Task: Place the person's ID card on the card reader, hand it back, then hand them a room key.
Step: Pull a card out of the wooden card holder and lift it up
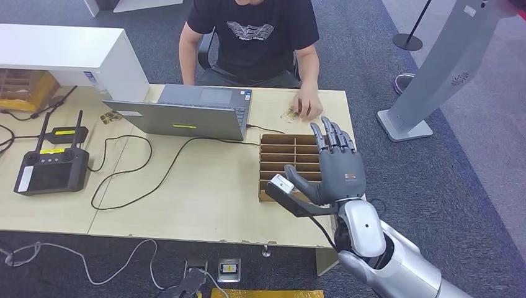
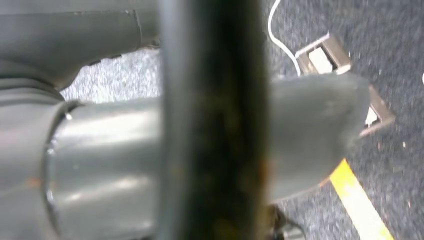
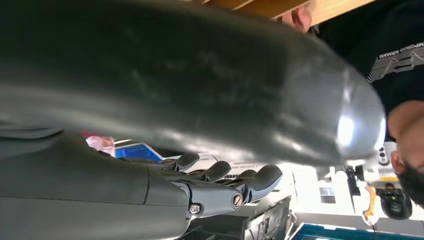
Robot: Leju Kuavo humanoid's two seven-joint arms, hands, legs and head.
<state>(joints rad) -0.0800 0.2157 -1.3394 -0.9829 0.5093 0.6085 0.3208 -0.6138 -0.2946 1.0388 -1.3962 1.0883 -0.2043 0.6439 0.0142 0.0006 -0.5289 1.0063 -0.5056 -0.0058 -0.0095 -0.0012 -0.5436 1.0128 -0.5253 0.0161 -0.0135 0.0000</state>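
The ID card [image 1: 289,115] lies on the far right part of the wooden desk [image 1: 205,186], under the fingertips of the person's hand [image 1: 307,105], just beyond the wooden box of slots [image 1: 286,155]. The person, in a black T-shirt, sits across the desk from me.

My right hand [image 1: 332,167] is raised over the near right part of that box, fingers [image 1: 329,138] straight and slightly apart, pointing toward the person, thumb stretched out to the side; it holds nothing. In the right wrist view the same hand [image 3: 210,187] shows its fingers extended side by side, empty. A small black piece with a white label [image 1: 282,186] is fixed to my right hand, beside the thumb.

My left hand [image 2: 175,155] hangs low over dark carpet, near a floor socket [image 2: 345,75] and a yellow floor stripe [image 2: 360,202]; a dark bar [image 2: 212,120] blocks it, and I cannot tell how far it is open.

A grey laptop [image 1: 186,115] stands open at the middle of the desk, a black remote controller [image 1: 53,169] at its left.
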